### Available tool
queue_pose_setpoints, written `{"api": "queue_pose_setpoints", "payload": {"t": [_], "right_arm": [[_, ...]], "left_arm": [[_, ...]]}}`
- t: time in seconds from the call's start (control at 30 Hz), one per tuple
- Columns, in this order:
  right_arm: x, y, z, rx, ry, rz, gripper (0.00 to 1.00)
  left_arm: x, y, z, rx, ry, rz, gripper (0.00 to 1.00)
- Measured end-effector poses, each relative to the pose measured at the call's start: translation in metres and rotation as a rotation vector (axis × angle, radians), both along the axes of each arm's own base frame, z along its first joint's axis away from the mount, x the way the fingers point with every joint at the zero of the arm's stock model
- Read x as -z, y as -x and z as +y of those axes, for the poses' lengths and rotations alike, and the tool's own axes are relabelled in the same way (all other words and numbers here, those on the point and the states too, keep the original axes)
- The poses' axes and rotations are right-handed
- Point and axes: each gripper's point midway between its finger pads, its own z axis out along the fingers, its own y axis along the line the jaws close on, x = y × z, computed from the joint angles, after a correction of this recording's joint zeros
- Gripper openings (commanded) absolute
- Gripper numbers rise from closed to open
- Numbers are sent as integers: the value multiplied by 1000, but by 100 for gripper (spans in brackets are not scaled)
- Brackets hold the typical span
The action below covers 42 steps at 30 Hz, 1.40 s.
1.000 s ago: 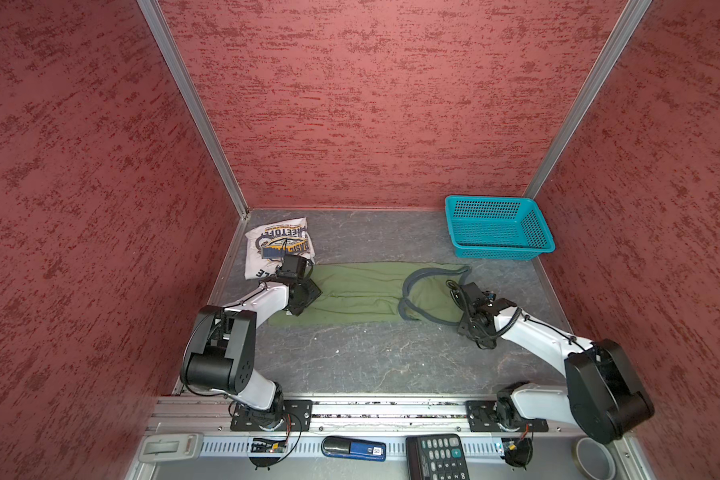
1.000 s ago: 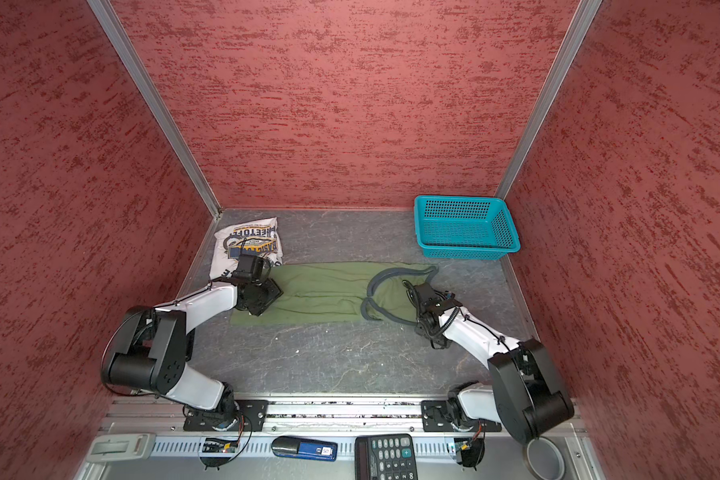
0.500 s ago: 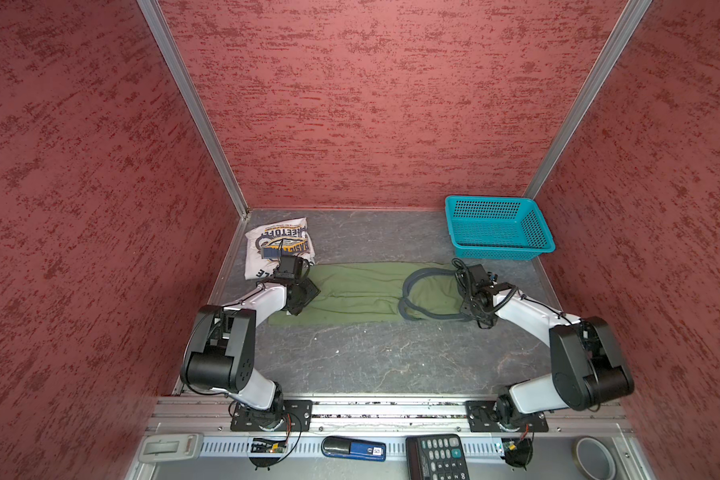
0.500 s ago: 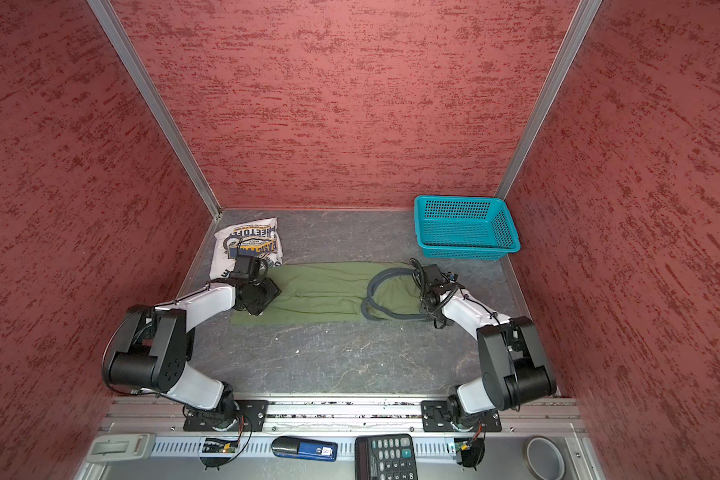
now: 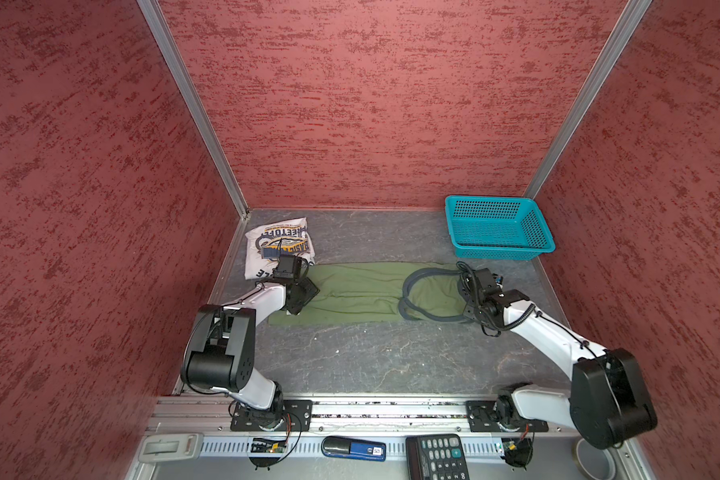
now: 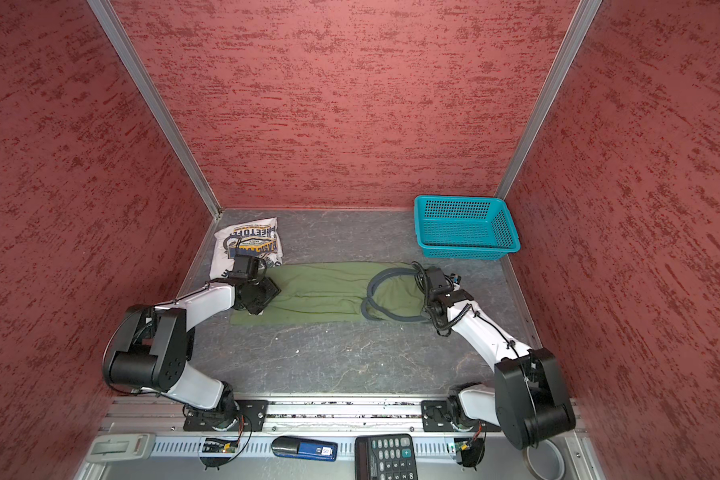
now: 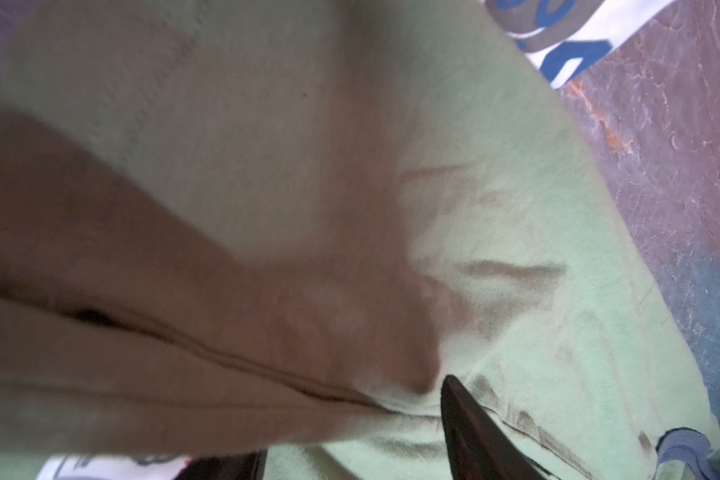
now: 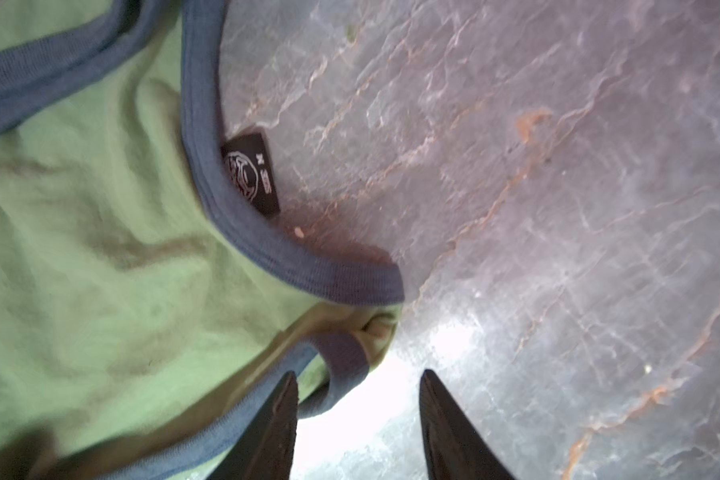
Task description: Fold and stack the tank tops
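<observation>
The olive green tank top (image 5: 358, 291) lies stretched sideways across the middle of the table in both top views, its grey-trimmed straps (image 5: 416, 282) at the right. The white tank top (image 5: 277, 245) lies folded at the back left, print up. My left gripper (image 5: 304, 293) rests on the green top's left end. In the left wrist view its fingers (image 7: 474, 436) stand wide apart, open, with bunched green cloth between them. My right gripper (image 5: 468, 291) is low at the strap end. It is open, and a trim loop (image 8: 346, 353) lies beside one finger (image 8: 279, 415), with bare table between the tips.
A teal perforated basket (image 5: 497, 228) stands at the back right corner. On the front rail lie a calculator (image 5: 437, 457), a blue device (image 5: 354, 449) and a tape roll (image 5: 595, 461). Red walls close in on three sides.
My right gripper has moved from the green top's near right edge back towards the strap end, and its arm swung. The left gripper has stayed on the left end.
</observation>
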Motion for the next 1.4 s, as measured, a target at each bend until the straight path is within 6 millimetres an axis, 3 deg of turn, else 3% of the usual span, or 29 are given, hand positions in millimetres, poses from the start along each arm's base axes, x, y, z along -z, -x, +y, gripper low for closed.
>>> {"api": "queue_pose_setpoints", "payload": {"t": [0.17, 0.5, 0.73, 0.83, 1.1, 1.23, 1.4], "right_arm": [[16, 12, 7, -12, -9, 53, 47], [29, 12, -1, -5, 56, 99, 36], [26, 3, -3, -19, 86, 88, 7], [14, -8, -3, -23, 96, 59, 2], [-20, -42, -14, -53, 117, 27, 3], [-13, -56, -18, -83, 124, 76, 8], [3, -54, -23, -106, 123, 156, 23]], "left_arm": [[0, 0, 0, 2, -1, -1, 65], [0, -1, 1, 0, 6, -3, 65], [0, -1, 1, 0, 5, -4, 65], [0, -1, 1, -1, 5, -4, 65], [-1, -5, 11, -17, 3, -24, 66], [-1, -6, 12, -15, 1, -24, 66], [-1, -9, 12, -7, -2, -26, 68]]}}
